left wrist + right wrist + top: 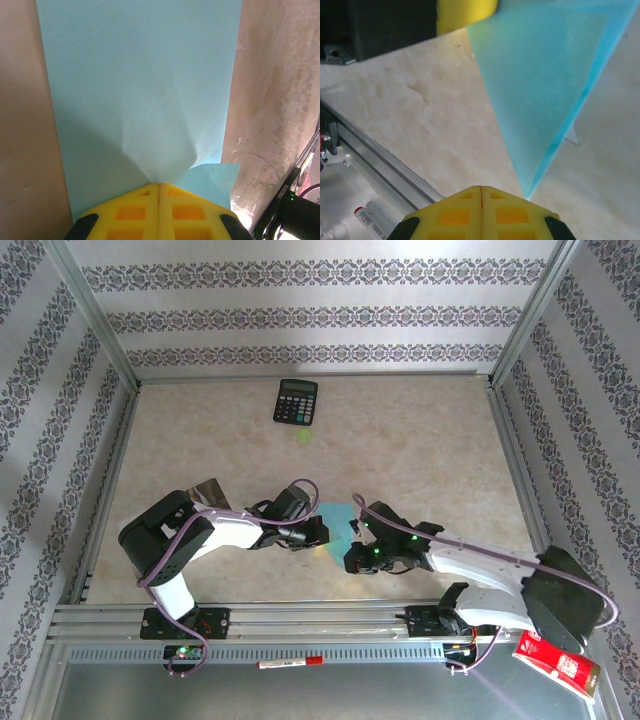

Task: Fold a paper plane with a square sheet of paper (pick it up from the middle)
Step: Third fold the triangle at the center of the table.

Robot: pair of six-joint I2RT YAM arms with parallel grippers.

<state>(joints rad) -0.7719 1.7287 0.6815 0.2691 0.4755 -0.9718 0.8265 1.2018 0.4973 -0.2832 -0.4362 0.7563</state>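
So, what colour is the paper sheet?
The sheet of paper is plain light cyan with no print. The left wrist view shows it best.

A beige marbled table (420,450) is bounded by aluminium rails. A black calculator (296,401) is laid flat at the far middle, and a small green spot (304,435) is seen just on its near side. A photo-printed booklet (207,491) is partly hidden at the near left. The light-cyan square sheet of paper (340,525) is found at the near middle, partly raised off the surface
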